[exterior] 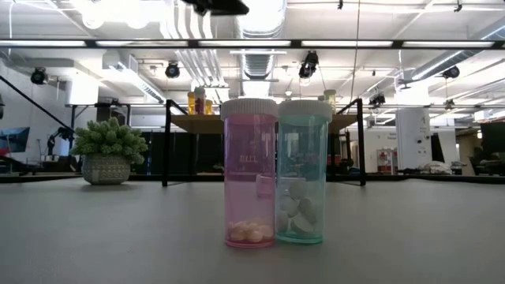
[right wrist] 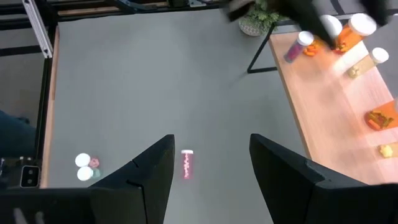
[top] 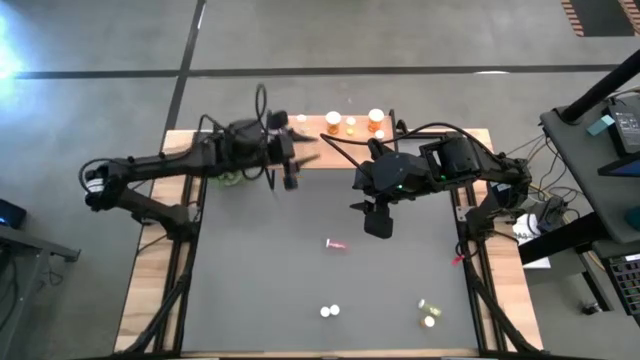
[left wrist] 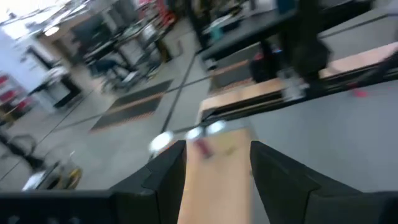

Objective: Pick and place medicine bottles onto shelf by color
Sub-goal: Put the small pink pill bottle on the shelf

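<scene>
Over the shelf's left end hangs the left hand, fingers parted — a small pink bottle sits blurred beyond them, untouched. Right hand hovers mid-table, open and empty, a pink bottle lying on the mat just beyond it. Orange bottles stand on the shelf — two white-capped bottles near the back edge.

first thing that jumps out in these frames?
In the low view, two bottles standing side by side close to the camera: a pink bottle and a teal bottle. From above, both arms crowd the shelf at the mat's far edge, while a small pink bottle lies on its side mid-mat.
</scene>
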`<action>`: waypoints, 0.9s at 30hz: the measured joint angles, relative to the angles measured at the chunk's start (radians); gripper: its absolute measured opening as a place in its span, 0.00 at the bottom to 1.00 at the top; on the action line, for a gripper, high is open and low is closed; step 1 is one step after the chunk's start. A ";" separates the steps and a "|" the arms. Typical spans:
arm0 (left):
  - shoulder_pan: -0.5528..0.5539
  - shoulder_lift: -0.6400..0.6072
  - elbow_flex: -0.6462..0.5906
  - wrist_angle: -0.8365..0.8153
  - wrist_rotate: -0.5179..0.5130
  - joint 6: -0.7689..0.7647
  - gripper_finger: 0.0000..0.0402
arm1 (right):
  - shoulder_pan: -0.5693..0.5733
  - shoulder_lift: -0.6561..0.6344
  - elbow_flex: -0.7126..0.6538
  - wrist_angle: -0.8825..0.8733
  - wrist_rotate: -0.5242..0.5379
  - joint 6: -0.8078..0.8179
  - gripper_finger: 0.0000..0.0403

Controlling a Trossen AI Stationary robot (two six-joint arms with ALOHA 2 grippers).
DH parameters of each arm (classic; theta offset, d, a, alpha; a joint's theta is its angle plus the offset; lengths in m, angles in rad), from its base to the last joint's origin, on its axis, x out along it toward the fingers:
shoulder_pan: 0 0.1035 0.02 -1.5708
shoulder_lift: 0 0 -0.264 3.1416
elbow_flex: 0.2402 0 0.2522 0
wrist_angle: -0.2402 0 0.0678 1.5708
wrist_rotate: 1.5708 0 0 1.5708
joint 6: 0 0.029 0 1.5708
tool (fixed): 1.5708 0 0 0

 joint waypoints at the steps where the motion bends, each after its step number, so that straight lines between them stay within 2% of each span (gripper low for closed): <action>1: -0.035 0.006 0.001 0.003 -0.007 -0.005 0.40 | 0.000 0.000 0.000 0.000 0.000 0.000 0.49; 6: -0.202 0.064 0.000 0.046 -0.066 -0.153 0.40 | 0.000 0.000 0.000 0.000 0.000 0.000 0.49; 14: -0.443 0.202 0.004 0.065 -0.343 -0.404 0.40 | 0.000 0.000 0.000 0.000 0.000 0.000 0.49; 18: -0.520 0.255 -0.002 0.016 -0.436 -0.557 0.40 | 0.000 0.000 0.000 0.000 0.000 0.000 0.49; 22: -0.561 0.281 -0.003 -0.137 -0.424 -0.697 0.40 | 0.000 0.000 0.000 0.000 0.000 0.000 0.49; 27: -0.581 0.324 -0.028 -0.273 -0.255 -0.792 0.40 | 0.000 0.000 0.000 0.000 0.000 0.000 0.49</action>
